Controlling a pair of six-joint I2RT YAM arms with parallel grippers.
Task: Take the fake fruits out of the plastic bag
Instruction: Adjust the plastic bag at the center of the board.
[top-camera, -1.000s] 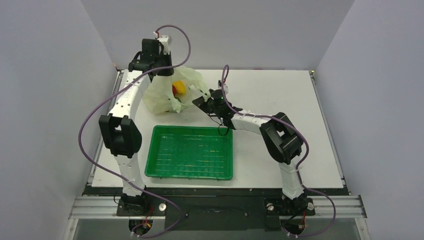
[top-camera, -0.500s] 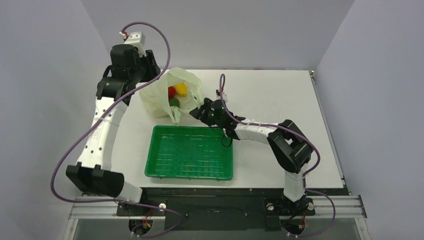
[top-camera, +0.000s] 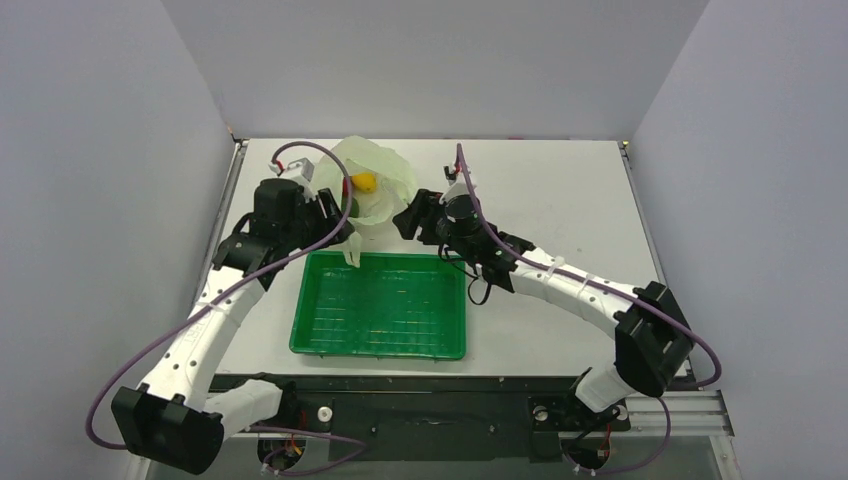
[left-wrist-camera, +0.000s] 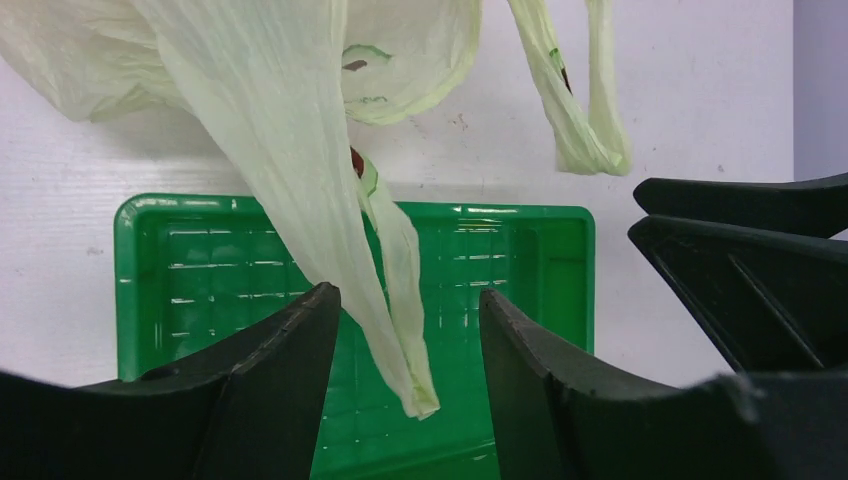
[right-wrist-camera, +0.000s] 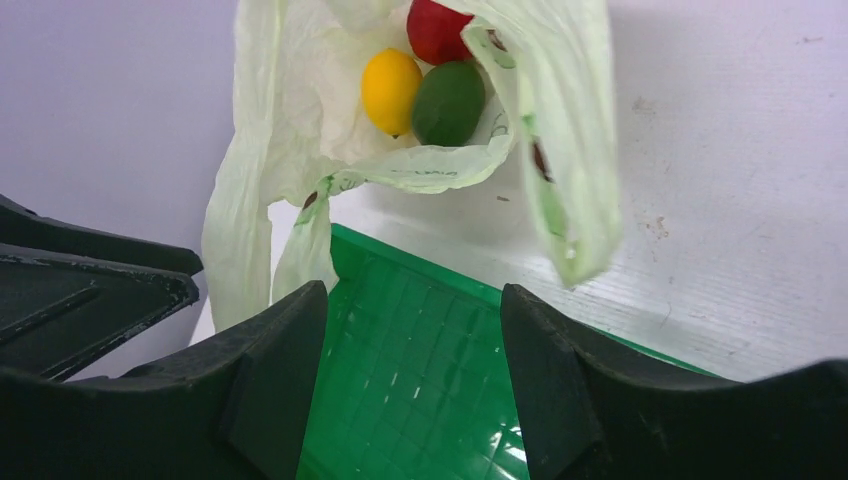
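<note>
The plastic bag (top-camera: 385, 180) lies slumped on the table behind the green tray (top-camera: 330, 340), its mouth gaping. In the right wrist view a yellow lemon (right-wrist-camera: 391, 90), a red fruit (right-wrist-camera: 440, 28) and a dark green fruit (right-wrist-camera: 448, 102) sit inside the plastic bag (right-wrist-camera: 290, 120). Only the yellow fruit (top-camera: 365, 182) shows clearly from above. My left gripper (top-camera: 340, 222) hovers open at the bag's left. A loose bag handle (left-wrist-camera: 385, 300) dangles between the spread jaws of the left gripper (left-wrist-camera: 408, 300), unpinched. My right gripper (top-camera: 408, 218) is open at the bag's right, and the right gripper (right-wrist-camera: 412, 295) has nothing between its jaws.
The tray (right-wrist-camera: 420, 360) lies just under both grippers and holds nothing. The right arm's fingers (left-wrist-camera: 740, 250) show at the right edge of the left wrist view. Grey walls enclose the white table (top-camera: 560, 190) on three sides.
Both grippers have opened and let go of the bag, which has sunk onto the table. The left arm moved forward from the back to the bag's left side.
</note>
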